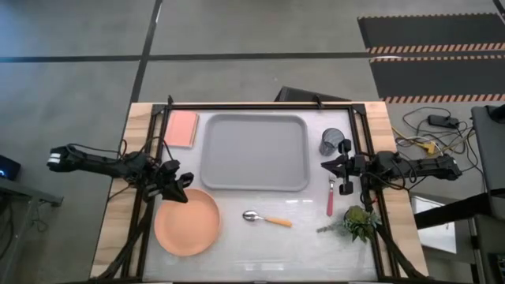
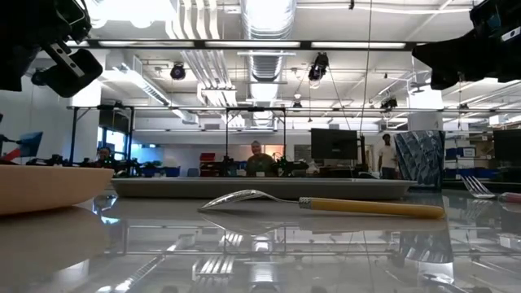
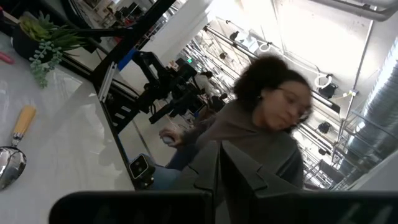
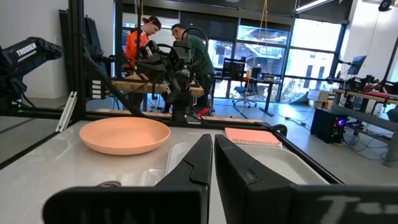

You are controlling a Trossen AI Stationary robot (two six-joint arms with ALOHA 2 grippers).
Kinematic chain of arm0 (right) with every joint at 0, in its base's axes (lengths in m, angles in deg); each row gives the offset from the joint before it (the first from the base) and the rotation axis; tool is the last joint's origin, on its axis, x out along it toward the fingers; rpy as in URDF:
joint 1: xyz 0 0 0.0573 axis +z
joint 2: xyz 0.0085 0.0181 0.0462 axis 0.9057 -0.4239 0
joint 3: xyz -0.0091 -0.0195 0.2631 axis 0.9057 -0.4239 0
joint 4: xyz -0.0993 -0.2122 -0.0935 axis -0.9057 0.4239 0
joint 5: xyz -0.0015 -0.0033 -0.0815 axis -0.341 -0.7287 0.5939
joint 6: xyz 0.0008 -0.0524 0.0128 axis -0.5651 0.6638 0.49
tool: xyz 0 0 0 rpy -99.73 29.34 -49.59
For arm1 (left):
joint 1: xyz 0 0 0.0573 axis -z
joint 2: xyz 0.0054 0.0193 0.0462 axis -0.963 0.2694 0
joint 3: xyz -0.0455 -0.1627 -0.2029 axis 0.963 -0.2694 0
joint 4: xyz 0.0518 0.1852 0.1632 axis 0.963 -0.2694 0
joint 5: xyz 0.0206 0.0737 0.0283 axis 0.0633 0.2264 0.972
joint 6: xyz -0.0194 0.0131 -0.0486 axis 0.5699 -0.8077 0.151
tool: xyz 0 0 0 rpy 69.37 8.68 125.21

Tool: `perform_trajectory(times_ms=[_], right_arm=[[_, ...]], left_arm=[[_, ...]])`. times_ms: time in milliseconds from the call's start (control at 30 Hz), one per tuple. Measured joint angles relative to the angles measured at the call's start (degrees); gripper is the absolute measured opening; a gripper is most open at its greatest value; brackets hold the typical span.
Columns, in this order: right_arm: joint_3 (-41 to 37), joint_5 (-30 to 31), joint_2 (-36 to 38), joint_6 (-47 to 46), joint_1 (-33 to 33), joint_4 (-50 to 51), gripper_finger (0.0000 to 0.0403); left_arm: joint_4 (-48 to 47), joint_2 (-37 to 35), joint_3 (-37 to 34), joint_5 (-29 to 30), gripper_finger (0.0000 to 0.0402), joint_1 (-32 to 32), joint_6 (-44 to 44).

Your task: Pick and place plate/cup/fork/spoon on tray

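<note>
An empty grey tray [image 1: 254, 151] is flanked by an orange plate [image 1: 187, 222], a spoon [image 1: 266, 218], a red fork [image 1: 330, 198] and, seemingly upright, a cup [image 1: 330, 141].

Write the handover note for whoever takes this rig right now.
Left end effector: shut, empty, above the far edge of the plate.
Right end effector: shut, empty, right of the tray, just in front of the cup.
Tray: empty, at the middle of the table's far side.
Plate: near left, on the table.
Spoon: near the middle, on the table.
Fork: right of the tray, near the right end effector.
Cup: upright, off the tray's far right corner.
Done: nothing. Left: all four items to the tray.
</note>
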Motion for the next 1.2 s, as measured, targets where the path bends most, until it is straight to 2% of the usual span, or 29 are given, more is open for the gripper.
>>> perform_trajectory(times_ms=[1200], right_arm=[[0.0, -0.03, -0.01, -1.35, -0.01, -0.07, 0.0009]], left_arm=[[0.11, -0.02, 0.0, 0.01, 0.0, -0.02, 0.01]])
